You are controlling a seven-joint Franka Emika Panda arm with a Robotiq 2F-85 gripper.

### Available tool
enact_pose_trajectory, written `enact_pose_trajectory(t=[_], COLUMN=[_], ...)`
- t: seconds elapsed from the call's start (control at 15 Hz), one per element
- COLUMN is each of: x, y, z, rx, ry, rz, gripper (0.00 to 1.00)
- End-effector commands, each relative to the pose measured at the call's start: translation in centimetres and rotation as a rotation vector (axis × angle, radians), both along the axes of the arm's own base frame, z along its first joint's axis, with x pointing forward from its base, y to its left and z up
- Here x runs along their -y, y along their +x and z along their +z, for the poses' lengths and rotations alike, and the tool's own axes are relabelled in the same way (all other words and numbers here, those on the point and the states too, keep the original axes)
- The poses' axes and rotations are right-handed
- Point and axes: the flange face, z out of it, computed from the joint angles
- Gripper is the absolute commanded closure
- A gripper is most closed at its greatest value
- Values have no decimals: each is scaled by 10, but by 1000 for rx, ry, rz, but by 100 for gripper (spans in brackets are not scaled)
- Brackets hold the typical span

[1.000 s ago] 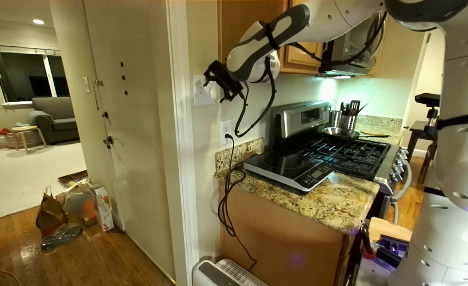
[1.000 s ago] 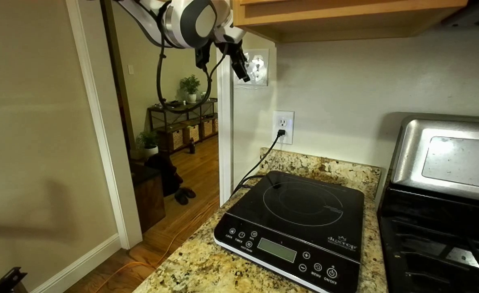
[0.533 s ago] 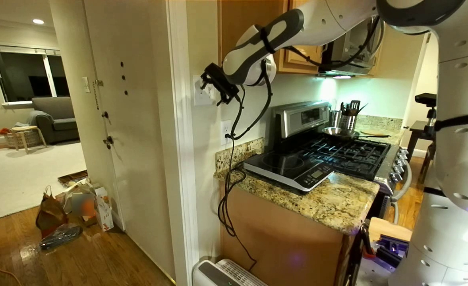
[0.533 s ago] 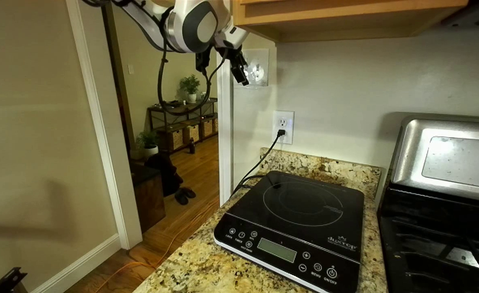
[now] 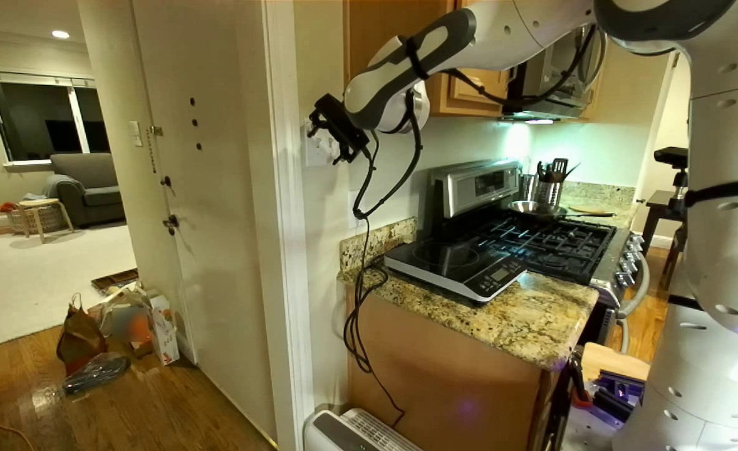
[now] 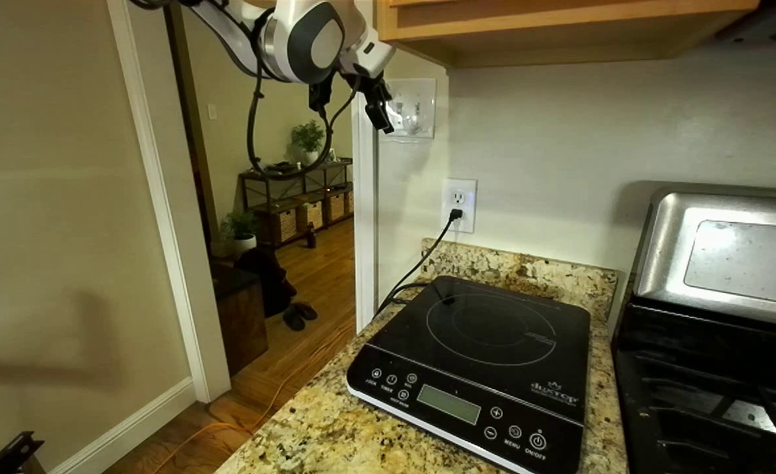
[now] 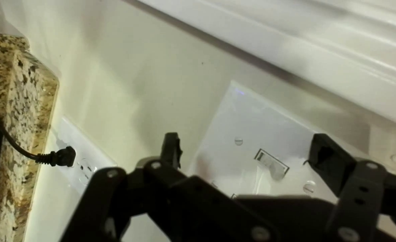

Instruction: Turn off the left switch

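There's a black cooktop (image 6: 470, 362) on a speckled counter (image 6: 335, 424), and a black plug (image 7: 63, 156) stuck in the bottom half of the wall outlet (image 6: 460, 197). The stove (image 5: 550, 247) is right next to the cooktop, pan (image 5: 532, 209) sitting on it, metal cup (image 5: 550, 193) of cooking tools (image 5: 559, 168) behind that. Bags (image 5: 79, 341) piled on the wood floor (image 5: 156, 413) by the door (image 5: 212, 250), and way back a gray couch (image 5: 93, 172) by the window (image 5: 27, 119), stool (image 5: 38, 202) nearby. Also a potted plant (image 6: 307, 137) above some baskets (image 6: 310, 216), plus dark shoes (image 6: 293, 320).
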Motion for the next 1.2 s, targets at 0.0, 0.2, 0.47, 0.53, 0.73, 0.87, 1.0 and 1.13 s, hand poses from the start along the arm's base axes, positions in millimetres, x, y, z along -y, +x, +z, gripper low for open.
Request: enact_pose_trajectory(t=[0.0,0.2,0.47,0.53,0.73,0.87,1.0,1.13], x=[6,12,22,25,28,21,12,3], y=[-3,-4,-5,-5,-2,2,7,10], z=[9,9,6,5,0,-8,-16,-22], rx=[37,30,13,10,-6,-23,-30,-41], ry=[16,10,6,6,14,25,32,35], rz=[-22,-32,-52,-55,-62,-49,-28,-13], gripper=[0,0,0,0,0,0,0,0])
